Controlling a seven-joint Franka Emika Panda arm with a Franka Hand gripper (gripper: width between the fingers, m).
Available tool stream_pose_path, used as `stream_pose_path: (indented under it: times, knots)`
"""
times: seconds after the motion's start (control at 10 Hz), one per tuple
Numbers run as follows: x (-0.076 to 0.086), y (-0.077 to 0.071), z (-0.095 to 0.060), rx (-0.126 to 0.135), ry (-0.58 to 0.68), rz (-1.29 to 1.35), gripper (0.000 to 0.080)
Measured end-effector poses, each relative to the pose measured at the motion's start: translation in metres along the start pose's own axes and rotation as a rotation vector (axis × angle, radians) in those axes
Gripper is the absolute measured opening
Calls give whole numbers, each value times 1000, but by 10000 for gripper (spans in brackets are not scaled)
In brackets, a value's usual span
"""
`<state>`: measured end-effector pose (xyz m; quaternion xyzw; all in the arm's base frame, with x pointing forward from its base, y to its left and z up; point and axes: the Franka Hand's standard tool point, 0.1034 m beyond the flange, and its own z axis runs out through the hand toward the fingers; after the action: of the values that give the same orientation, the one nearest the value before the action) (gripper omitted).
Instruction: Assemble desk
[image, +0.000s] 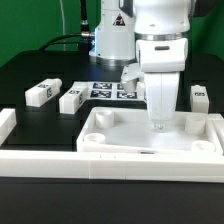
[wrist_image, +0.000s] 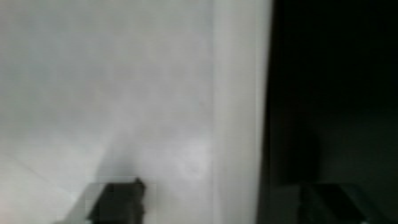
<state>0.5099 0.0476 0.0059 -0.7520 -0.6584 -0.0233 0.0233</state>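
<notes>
The white tray-like tabletop (image: 110, 128) lies at the front of the black table, rim up. My gripper (image: 158, 122) reaches straight down into its right half. No leg stands between the fingers. In the wrist view my gripper (wrist_image: 222, 198) shows two dark fingers (wrist_image: 121, 203) set well apart. A blurred white surface (wrist_image: 196, 110) lies between them, with a dark gap beside the far finger, so the jaws are open. Loose white legs lie at the exterior view's left (image: 42, 93), beside it (image: 75, 97) and at the right (image: 200, 96).
The marker board (image: 112, 90) lies flat behind the tabletop, in front of the robot's base. A low white border wall (image: 30, 157) runs along the front edge and turns up at the exterior view's left. Green backdrop behind.
</notes>
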Motion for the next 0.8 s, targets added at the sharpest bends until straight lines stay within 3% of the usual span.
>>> stream_pose_path:
  times: [0.1, 0.4, 0.7, 0.8]
  knots:
    - [-1, 1, -2, -3, 0, 2, 587]
    - [6, 4, -23, -11, -5, 112, 641]
    - [25, 4, -48, -19, -12, 268, 649]
    - [34, 6, -56, -33, -9, 297, 649]
